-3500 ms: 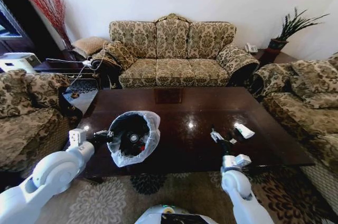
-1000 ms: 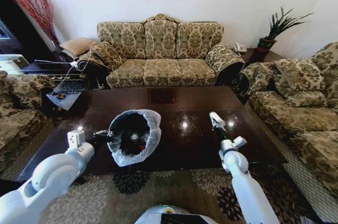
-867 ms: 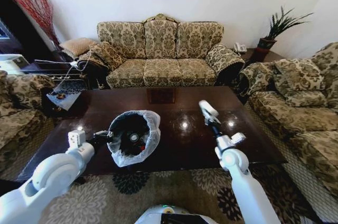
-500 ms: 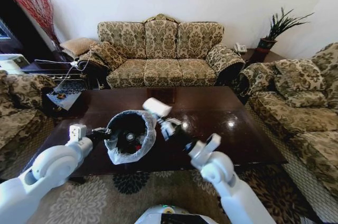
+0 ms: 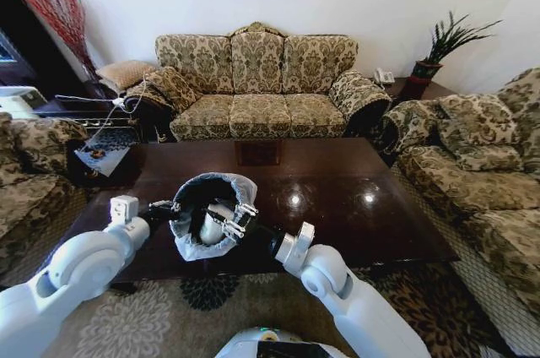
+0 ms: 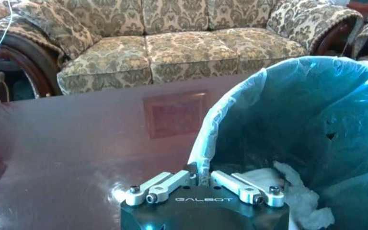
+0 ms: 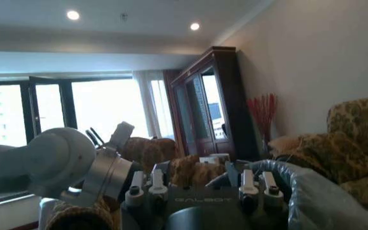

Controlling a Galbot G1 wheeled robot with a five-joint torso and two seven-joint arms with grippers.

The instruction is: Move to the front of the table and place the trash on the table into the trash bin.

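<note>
The right gripper (image 5: 221, 221) has swung from above the far rim of the bin (image 5: 245, 197) down into its mouth, carrying the white packet (image 5: 211, 227) with it; half a second ago the packet was poised just over the rim. The bin is now tilting a little more toward the robot.

The bin is being held above the near part of the table (image 5: 354, 197), its mouth tipped toward the robot. The left gripper (image 5: 165, 210) is pinching the bin's rim on its left side, jaws closed narrow on the folded bag edge; in the left wrist view the fingers (image 6: 232, 182) are clamping the bag's rim (image 6: 203, 143). The right gripper is reaching in over the bin's right rim, and the packet is sitting at its tip, inside the bin's mouth. The jaws are opening and letting go of the packet.

Inside the bin, the left wrist view is showing a crumpled white wad (image 6: 302, 199) lying low against the bag. The rest of the bin's contents are being hidden by the packet and the right gripper in the head view.

In the right wrist view, the gripper's fingers (image 7: 253, 184) are partly cut off at the lower edge, with the bag's rim (image 7: 325, 191) beside them and the left arm (image 7: 63, 158) beyond. The table around the bin is showing glossy wood and window glare.
</note>
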